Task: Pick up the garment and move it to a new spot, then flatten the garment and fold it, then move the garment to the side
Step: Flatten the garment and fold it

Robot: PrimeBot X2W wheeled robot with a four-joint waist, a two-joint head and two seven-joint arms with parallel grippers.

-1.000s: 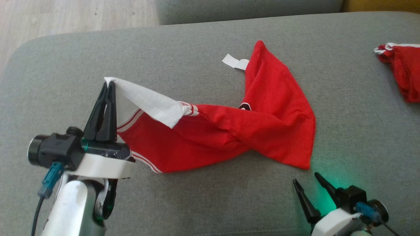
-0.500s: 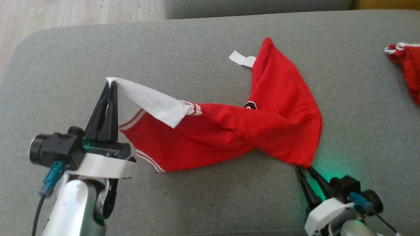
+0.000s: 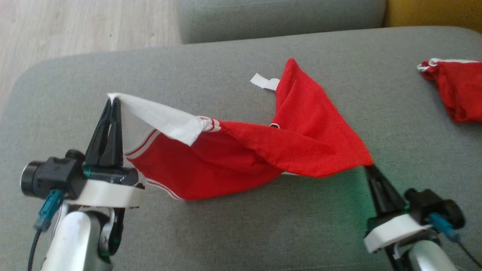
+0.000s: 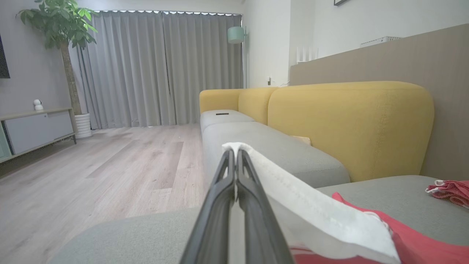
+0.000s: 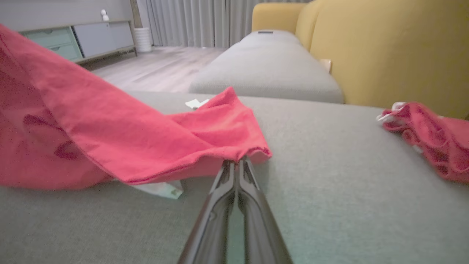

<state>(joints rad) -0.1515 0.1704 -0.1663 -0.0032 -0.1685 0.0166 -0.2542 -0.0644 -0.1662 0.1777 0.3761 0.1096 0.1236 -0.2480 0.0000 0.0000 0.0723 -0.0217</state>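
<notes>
A red garment (image 3: 263, 150) with white trim lies stretched across the grey sofa seat (image 3: 241, 226), running from near left to right, part draped and part lifted off the cushion. The left jaws are shut tight on its white edge (image 3: 158, 116) at the near left. The two dark fingers (image 3: 98, 145) are pressed together with the cloth pinched at their tips, and that edge is held up above the seat. The right jaws are also shut, gripping the garment's red corner (image 3: 361, 160) at the near right. In the right wrist view the cloth bunches right at the closed tips, and the corner is raised off the cushion. Between the two grips the fabric sags and twists, with its middle resting on the seat. The far end of the garment rises to a point, and a small white label (image 3: 263, 81) sticks out to the left just beside it.

A second red garment (image 3: 455, 90), crumpled and edged in white, sits at the far right of the same seat, well apart from the first. Beyond the seat lies another grey cushion (image 3: 282, 19), with a yellow backrest (image 4: 348, 124) to its right. Pale wood floor (image 3: 75, 26) shows at the far left. The left wrist view takes in grey curtains (image 4: 161, 66), a potted plant (image 4: 58, 25) and a low cabinet (image 4: 33, 128).
</notes>
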